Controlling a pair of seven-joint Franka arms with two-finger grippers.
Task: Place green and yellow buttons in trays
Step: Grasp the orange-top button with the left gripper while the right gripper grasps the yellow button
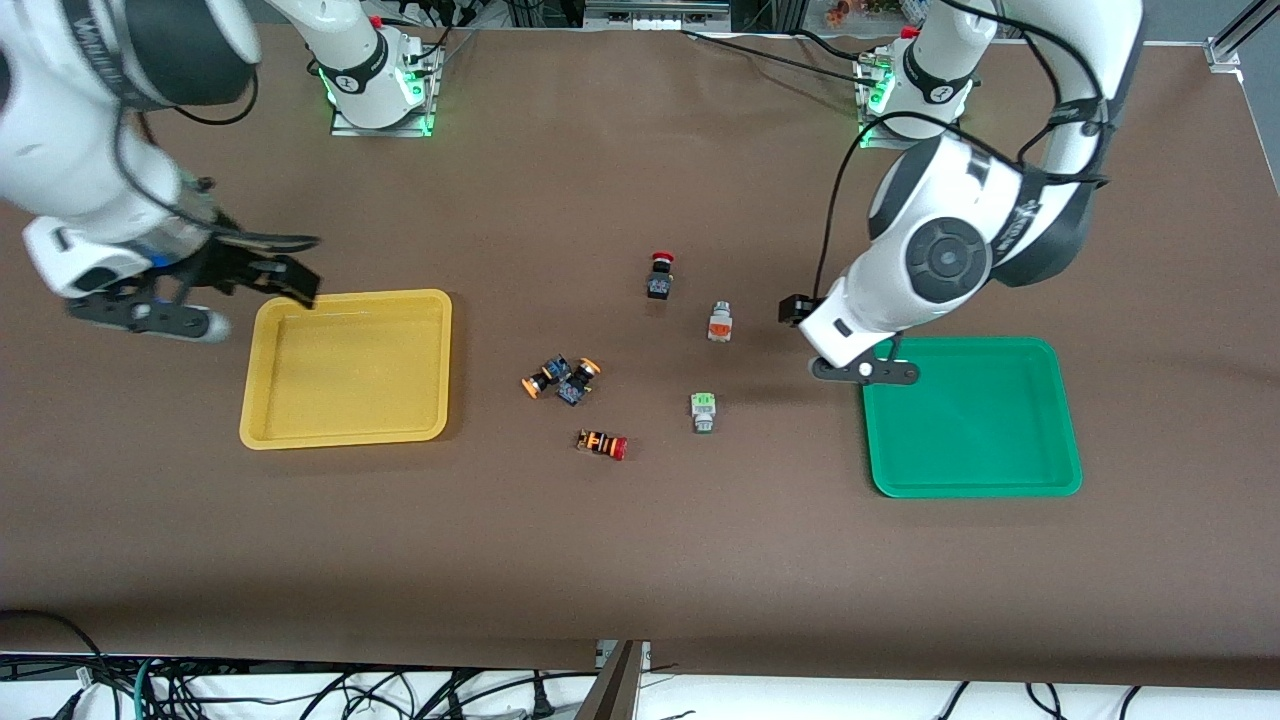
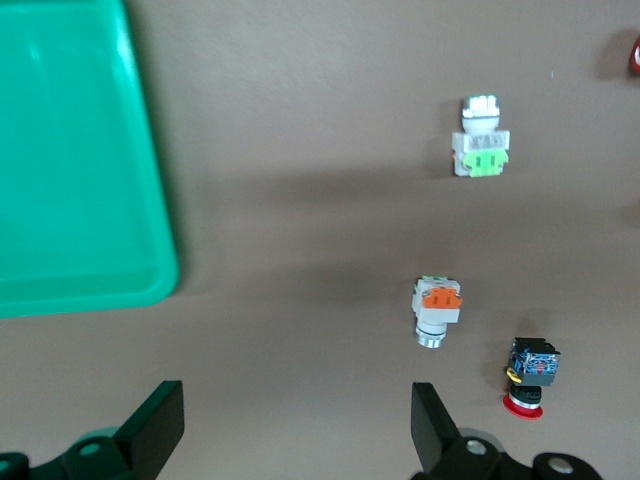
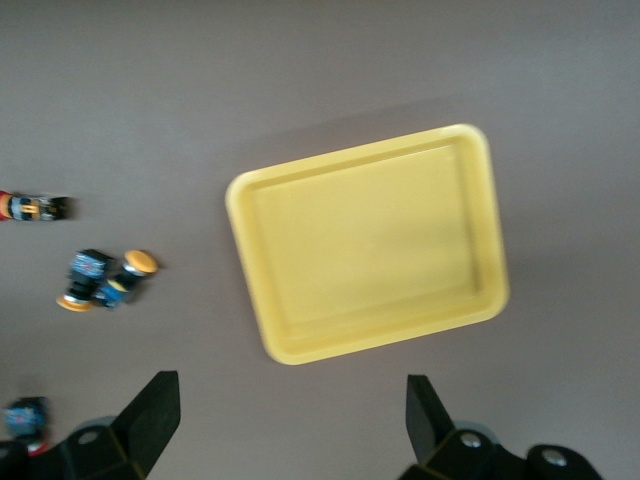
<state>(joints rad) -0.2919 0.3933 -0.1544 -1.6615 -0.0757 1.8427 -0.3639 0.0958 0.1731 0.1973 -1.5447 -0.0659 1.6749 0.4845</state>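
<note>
The yellow tray (image 1: 345, 368) and the green tray (image 1: 972, 418) lie empty. Between them are two black buttons with orange-yellow caps (image 1: 545, 377) (image 1: 580, 378), touching each other. A whitish-grey button with an orange part (image 1: 719, 322) and one with a green part (image 1: 703, 411) lie nearer the green tray. My left gripper (image 2: 295, 415) is open and empty, in the air over bare table between the green tray (image 2: 70, 160) and the orange-part button (image 2: 437, 310). My right gripper (image 3: 290, 410) is open and empty, up over the table beside the yellow tray (image 3: 370, 240).
A black button with a red cap (image 1: 660, 275) stands farther from the front camera than the others. An orange-striped button with a red cap (image 1: 602, 444) lies nearest to that camera. Cables hang along the table's front edge.
</note>
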